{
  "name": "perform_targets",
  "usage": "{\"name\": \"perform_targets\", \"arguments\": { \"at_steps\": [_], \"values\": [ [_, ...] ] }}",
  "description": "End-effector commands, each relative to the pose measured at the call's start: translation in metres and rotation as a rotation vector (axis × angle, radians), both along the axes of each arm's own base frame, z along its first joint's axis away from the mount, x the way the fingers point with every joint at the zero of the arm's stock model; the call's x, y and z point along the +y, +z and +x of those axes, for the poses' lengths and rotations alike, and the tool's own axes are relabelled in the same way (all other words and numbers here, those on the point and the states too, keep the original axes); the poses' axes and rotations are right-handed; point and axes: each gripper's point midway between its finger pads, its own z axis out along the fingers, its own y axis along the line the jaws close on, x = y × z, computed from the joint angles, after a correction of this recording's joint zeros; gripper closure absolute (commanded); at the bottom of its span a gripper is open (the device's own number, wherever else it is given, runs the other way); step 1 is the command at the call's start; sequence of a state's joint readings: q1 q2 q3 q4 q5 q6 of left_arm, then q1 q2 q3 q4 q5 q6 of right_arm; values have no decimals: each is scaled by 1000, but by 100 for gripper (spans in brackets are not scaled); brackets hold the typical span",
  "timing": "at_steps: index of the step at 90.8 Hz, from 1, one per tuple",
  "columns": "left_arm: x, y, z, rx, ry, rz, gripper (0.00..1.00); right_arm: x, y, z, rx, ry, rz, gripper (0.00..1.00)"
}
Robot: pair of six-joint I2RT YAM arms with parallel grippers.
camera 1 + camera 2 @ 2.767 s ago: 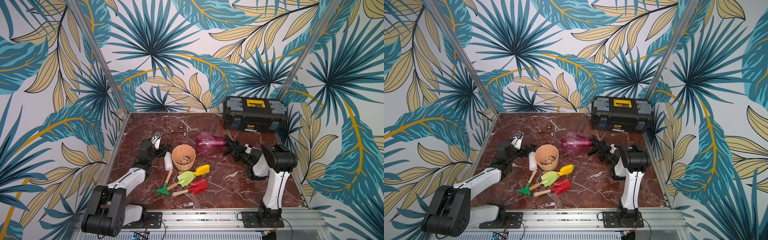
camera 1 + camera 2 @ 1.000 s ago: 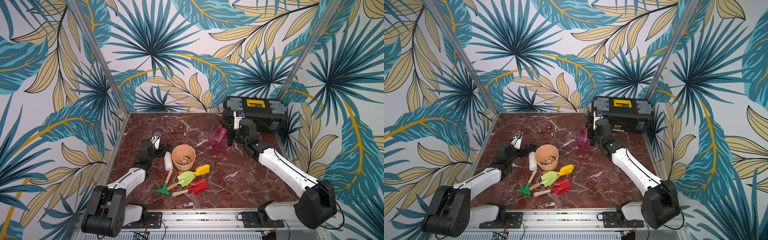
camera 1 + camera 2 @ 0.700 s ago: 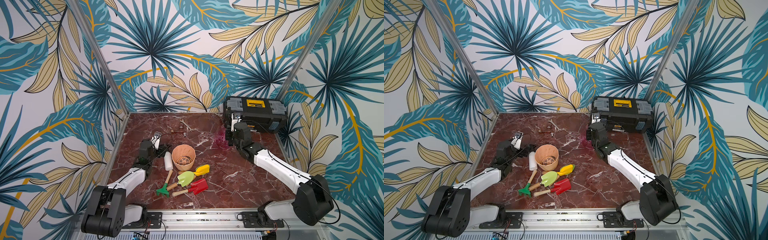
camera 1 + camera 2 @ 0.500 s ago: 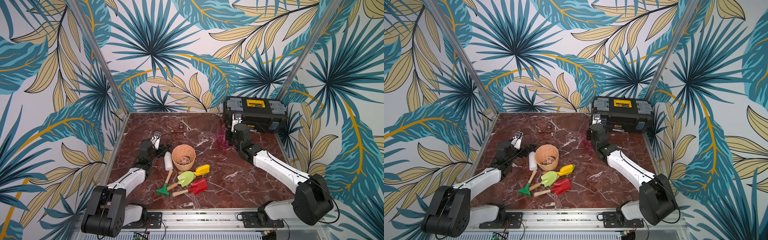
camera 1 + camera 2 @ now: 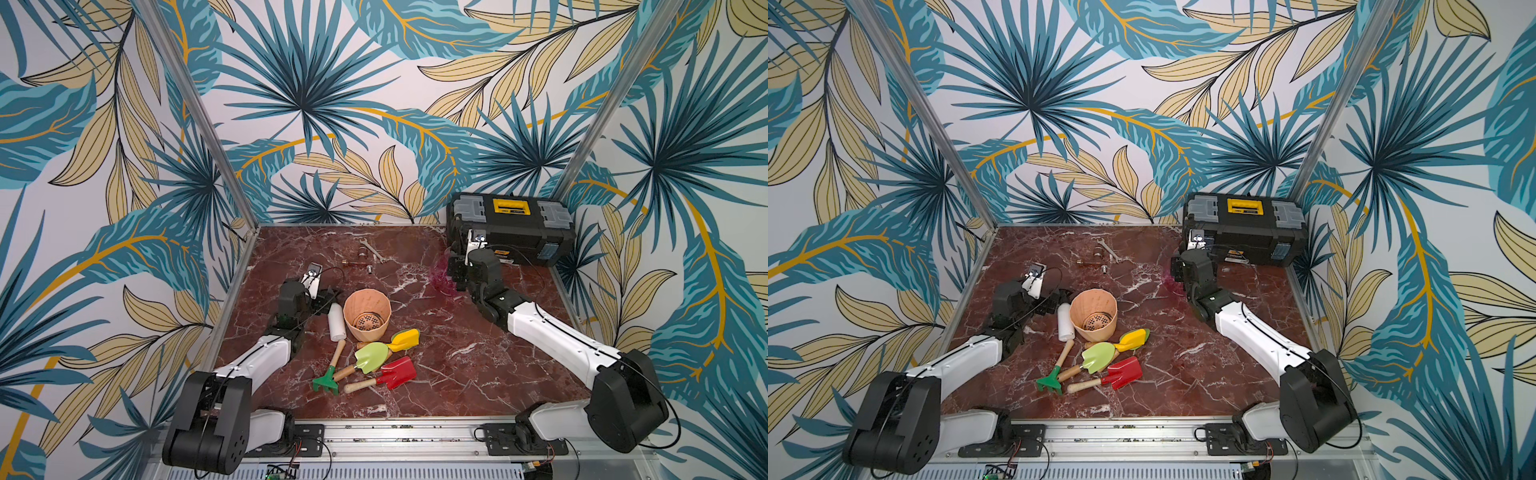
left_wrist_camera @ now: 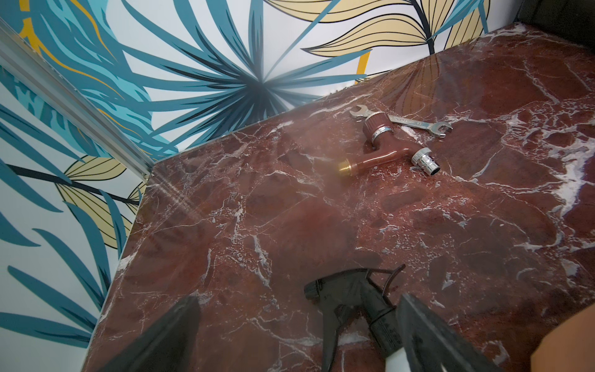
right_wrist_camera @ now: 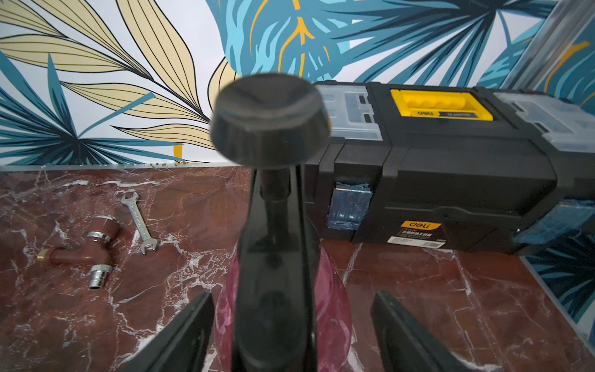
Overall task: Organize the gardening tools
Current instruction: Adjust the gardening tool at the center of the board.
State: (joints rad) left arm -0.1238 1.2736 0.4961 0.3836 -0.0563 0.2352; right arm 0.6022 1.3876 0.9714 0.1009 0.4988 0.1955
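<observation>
The gardening tools lie in a loose heap at the front middle of the marble table in both top views: a yellow scoop (image 5: 406, 338), a lime-green trowel (image 5: 370, 357), a red square shovel (image 5: 397, 372) and a dark green rake (image 5: 327, 383). My right gripper (image 7: 293, 296) is open at the back right. Its fingers stand apart on either side of an upright pink pump sprayer (image 7: 331, 299) with a black handle, with a gap on each side. My left gripper (image 6: 297, 299) is open and low at the left. The black trigger head (image 6: 351, 296) of a white spray bottle (image 5: 336, 322) lies between its fingers, ungripped.
A terracotta pot (image 5: 368, 313) stands just behind the tool heap, with the white bottle beside it. A black and yellow toolbox (image 5: 511, 224) fills the back right corner. A silver wrench (image 5: 372, 249) and a brown tap fitting (image 6: 383, 154) lie at the back middle.
My right arm carried the pink sprayer from the table's middle to the back beside the toolbox, stood it upright, and its jaws have just opened. The left arm has not moved.
</observation>
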Motion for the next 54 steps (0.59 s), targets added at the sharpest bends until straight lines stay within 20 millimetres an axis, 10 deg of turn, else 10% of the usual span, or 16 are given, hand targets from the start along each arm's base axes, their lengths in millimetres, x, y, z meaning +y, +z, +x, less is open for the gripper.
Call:
{"name": "perform_targets", "arguments": {
  "at_steps": [1,31,54],
  "values": [
    [-1,16,2,-34,5,-13,0,-7,14,-6,4,-20,2,8],
    [0,28,-2,-47,12,-28,0,-23,32,-30,126,-28,-55,1],
    [-1,41,-4,-73,16,-41,0,7,35,-58,303,182,-106,10]
  ]
}}
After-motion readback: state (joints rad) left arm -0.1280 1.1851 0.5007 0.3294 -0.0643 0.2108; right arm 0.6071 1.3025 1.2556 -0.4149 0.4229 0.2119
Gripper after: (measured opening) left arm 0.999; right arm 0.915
